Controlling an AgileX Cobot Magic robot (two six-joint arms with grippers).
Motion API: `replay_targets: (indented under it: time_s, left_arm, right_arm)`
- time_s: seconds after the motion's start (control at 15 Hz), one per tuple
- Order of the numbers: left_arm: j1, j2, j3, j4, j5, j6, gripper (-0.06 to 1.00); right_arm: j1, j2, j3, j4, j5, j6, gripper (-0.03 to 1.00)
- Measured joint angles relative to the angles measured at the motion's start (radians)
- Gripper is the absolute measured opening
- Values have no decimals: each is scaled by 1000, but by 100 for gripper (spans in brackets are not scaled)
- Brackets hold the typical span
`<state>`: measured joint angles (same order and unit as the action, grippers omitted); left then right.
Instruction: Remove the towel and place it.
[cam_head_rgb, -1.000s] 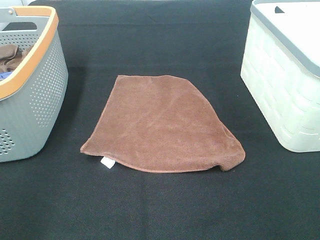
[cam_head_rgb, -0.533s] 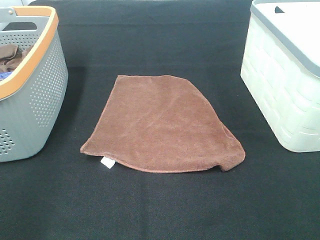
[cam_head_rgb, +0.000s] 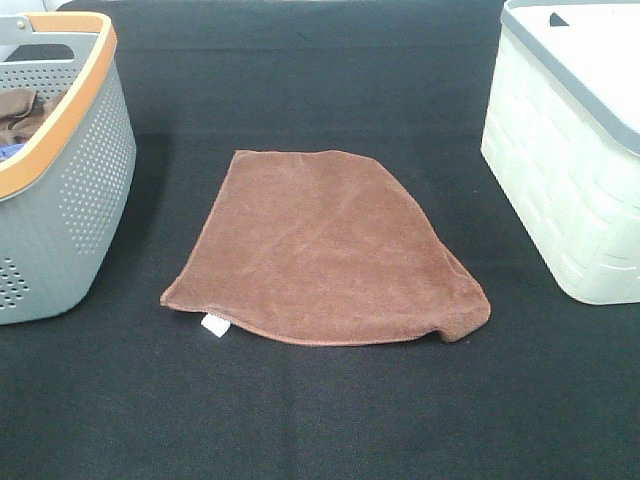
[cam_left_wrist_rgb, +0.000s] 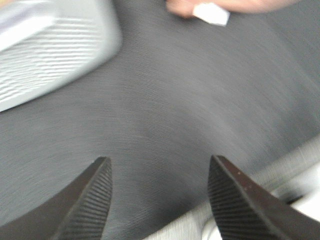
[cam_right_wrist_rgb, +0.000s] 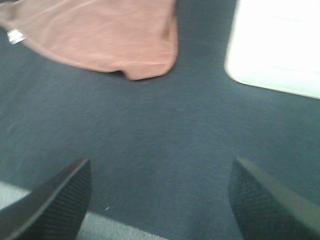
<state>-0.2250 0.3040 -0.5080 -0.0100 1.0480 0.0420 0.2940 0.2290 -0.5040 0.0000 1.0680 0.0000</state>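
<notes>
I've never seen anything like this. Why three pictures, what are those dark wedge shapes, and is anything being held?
It is a robot with two arms. One camera sits high and sees the whole black table: a brown towel lies flat between a grey basket and a white basket. The other two cameras ride on the wrists. The dark wedges are gripper fingers: the left gripper and the right gripper. Both are open, over bare table, holding nothing. The towel's white tag shows in the left wrist view.

no visible change since earlier frames
</notes>
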Motion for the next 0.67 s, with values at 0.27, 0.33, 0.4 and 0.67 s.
replay_targets:
  time_s: [0.27, 0.33, 0.4, 0.67]
  left_arm:
    - [185, -226, 0, 0, -1, 0, 56]
    - [207, -271, 0, 0, -1, 0, 56]
    - [217, -301, 0, 0, 0, 0, 56]
    - [221, -309, 0, 0, 0, 0, 56]
  right_arm:
    - [-225, -106, 0, 0, 0, 0, 72]
    - [-250, -142, 0, 0, 0, 0, 72]
    - [-263, -175, 0, 0, 0, 0, 72]
    - [-265, -233, 0, 0, 1, 0, 72]
